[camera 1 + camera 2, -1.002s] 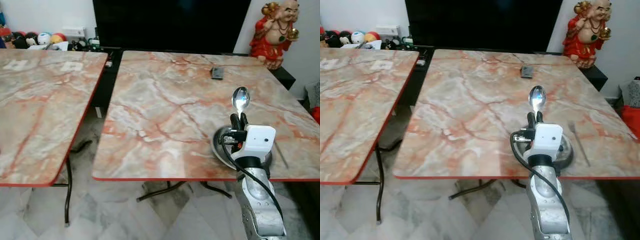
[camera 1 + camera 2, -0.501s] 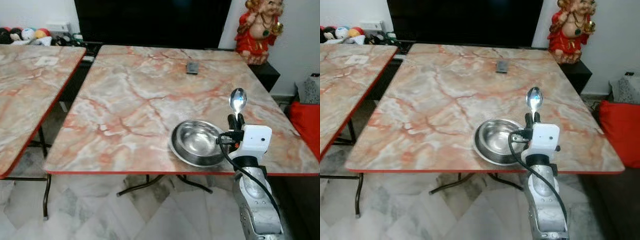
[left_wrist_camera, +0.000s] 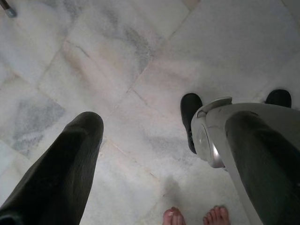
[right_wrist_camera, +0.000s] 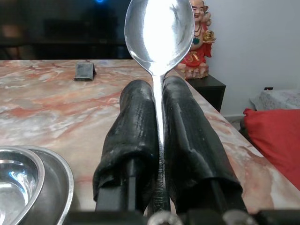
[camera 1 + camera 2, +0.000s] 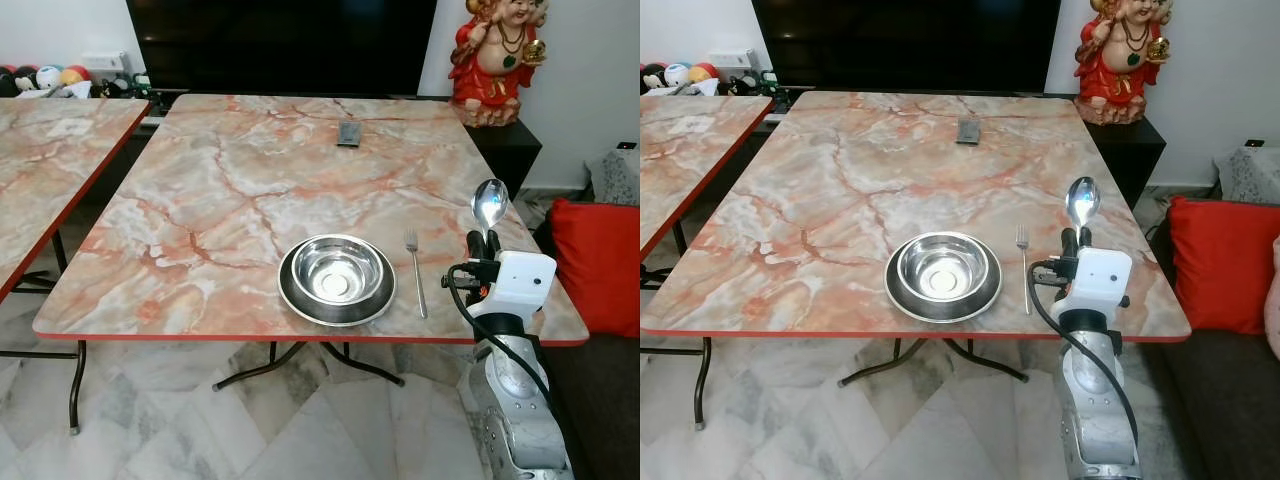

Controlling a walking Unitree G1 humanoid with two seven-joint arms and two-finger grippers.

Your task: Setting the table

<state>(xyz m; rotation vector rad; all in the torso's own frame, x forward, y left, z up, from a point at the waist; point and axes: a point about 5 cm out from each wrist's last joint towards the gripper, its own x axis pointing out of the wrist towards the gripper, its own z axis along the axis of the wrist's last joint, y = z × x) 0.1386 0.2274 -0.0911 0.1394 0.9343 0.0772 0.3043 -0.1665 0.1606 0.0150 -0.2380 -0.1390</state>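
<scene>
My right gripper (image 5: 482,240) is shut on a steel spoon (image 5: 490,205), held upright with the bowl on top, above the marble table's (image 5: 230,170) front right corner. The right wrist view has the spoon (image 4: 159,28) clamped between the two black fingers (image 4: 133,136). A steel bowl (image 5: 337,272) sits on a steel plate (image 5: 300,301) near the table's front edge, left of the gripper. A fork (image 5: 414,270) lies just right of the plate. The left gripper (image 3: 154,154) hangs open over the floor.
A dark remote-like object (image 5: 347,133) lies far back on the table. A second marble table (image 5: 40,160) stands to the left. A red statue (image 5: 493,55) and red cushion (image 5: 595,260) are on the right. A person's toes (image 3: 194,216) and a robot foot (image 3: 191,117) show on the floor.
The camera has swung to the right, so the table, bowl and fork slid left in view. The right gripper keeps the spoon upright, unchanged in its grasp.
</scene>
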